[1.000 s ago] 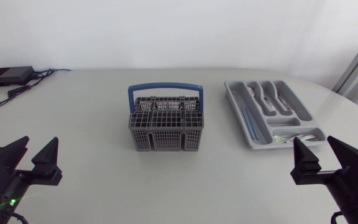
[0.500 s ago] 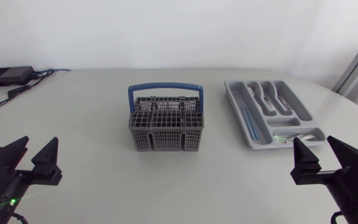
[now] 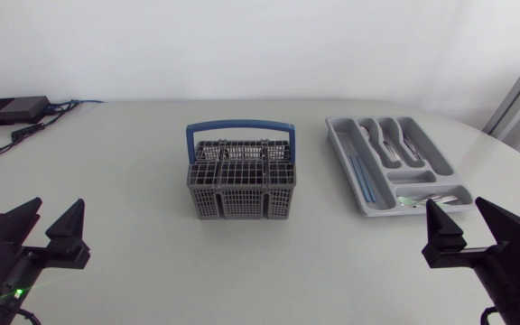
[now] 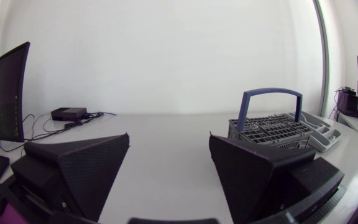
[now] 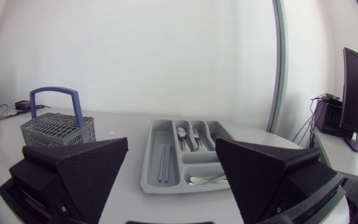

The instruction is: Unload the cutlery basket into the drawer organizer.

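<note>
A grey cutlery basket (image 3: 241, 183) with a blue handle (image 3: 240, 132) stands mid-table; no cutlery shows above its grid. The grey drawer organizer (image 3: 395, 162) lies to its right and holds spoons, forks and two blue sticks. My left gripper (image 3: 45, 227) is open at the near left edge, far from the basket (image 4: 269, 129), which shows ahead of its right finger. My right gripper (image 3: 473, 227) is open at the near right, just in front of the organizer (image 5: 185, 154). Nothing is between either pair of fingers.
A black box (image 3: 12, 110) with cables sits at the table's far left corner. Bare table surface (image 3: 152, 235) lies between the arms and the basket.
</note>
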